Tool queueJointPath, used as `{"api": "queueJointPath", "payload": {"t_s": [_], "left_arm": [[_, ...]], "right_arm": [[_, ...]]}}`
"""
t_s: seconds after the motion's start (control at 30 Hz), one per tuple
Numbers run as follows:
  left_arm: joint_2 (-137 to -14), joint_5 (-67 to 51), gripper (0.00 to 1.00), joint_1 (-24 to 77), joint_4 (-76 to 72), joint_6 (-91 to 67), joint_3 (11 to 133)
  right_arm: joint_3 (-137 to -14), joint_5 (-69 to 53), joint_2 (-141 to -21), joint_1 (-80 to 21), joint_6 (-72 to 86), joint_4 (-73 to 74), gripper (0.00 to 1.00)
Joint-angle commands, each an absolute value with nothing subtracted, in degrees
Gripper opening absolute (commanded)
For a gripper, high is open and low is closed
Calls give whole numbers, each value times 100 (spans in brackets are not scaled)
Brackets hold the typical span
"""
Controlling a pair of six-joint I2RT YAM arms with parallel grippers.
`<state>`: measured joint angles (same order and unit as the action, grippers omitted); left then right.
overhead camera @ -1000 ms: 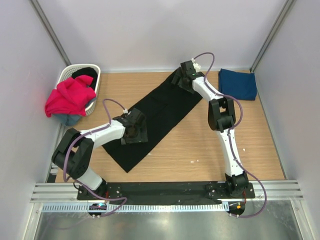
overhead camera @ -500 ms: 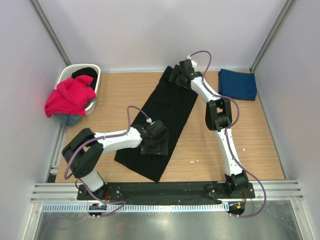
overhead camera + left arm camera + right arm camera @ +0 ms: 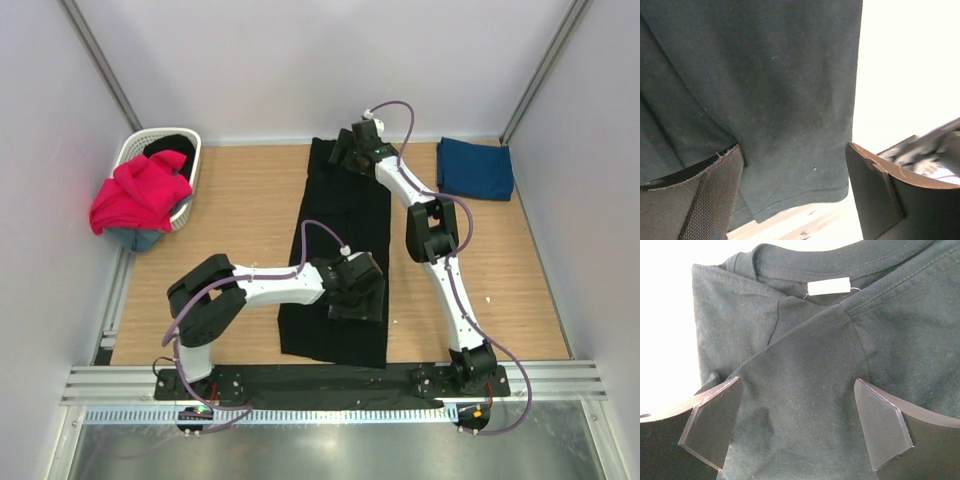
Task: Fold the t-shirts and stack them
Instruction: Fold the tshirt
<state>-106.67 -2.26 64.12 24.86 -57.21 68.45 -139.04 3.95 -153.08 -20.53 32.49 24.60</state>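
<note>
Black soft-cloth t-shirt, folded into a long strip, lies mid-table, 12 to 6 o'clock. Left gripper over hem at 6, right gripper at collar, 12; both spread, clamping nothing. I'd judge it limp, light: pinch hem corners.

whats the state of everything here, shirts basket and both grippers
black t-shirt: folded into a long strip, flat on the table, collar at the far end
navy t-shirt: folded, far right corner
magenta-red t-shirt: crumpled, draped over the basket rim
laundry basket: upright, clothes inside
left gripper: jaws open, over the black shirt's hem
right gripper: jaws open, over its collar
</note>
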Motion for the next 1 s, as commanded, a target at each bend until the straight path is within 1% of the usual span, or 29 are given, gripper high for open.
{"api": "queueJointPath", "payload": {"t_s": [0.0,0.37,0.53,0.6,0.67,0.77,0.8,0.83,0.93,0.97], "left_arm": [[-11319,-518,83,6504,2075,-6038,6732],[-11400,-422,83,6504,1775,-6047,6618],[-11101,-98,83,6451,2065,-5854,6601],[-10734,52,84,6399,2319,-5757,6600],[-10452,438,85,6346,2774,-5521,6697],[-9845,824,87,6319,3346,-5151,7022],[-9696,887,88,6319,3462,-5063,7205],[-9364,922,90,6319,3559,-4880,7268],[-8801,1046,93,6302,3840,-4764,7348],[-8624,1028,93,6302,3884,-4694,7313]], "right_arm": [[-13887,79,-15794,-2162,3340,2646,99],[-14071,79,-15996,-2338,3296,2329,100],[-14071,140,-15575,-2329,3015,2540,100],[-14080,132,-15128,-2329,2892,2592,100],[-14063,79,-14750,-2320,2804,2628,100],[-14054,-464,-13836,-2320,2567,2619,100],[-14028,-518,-13312,-2329,2523,2637,100],[-14001,-553,-13046,-2329,2435,2706,100],[-13519,-362,-11956,-2329,2268,2856,100],[-13126,-143,-11657,-2320,2241,2961,100]]}}
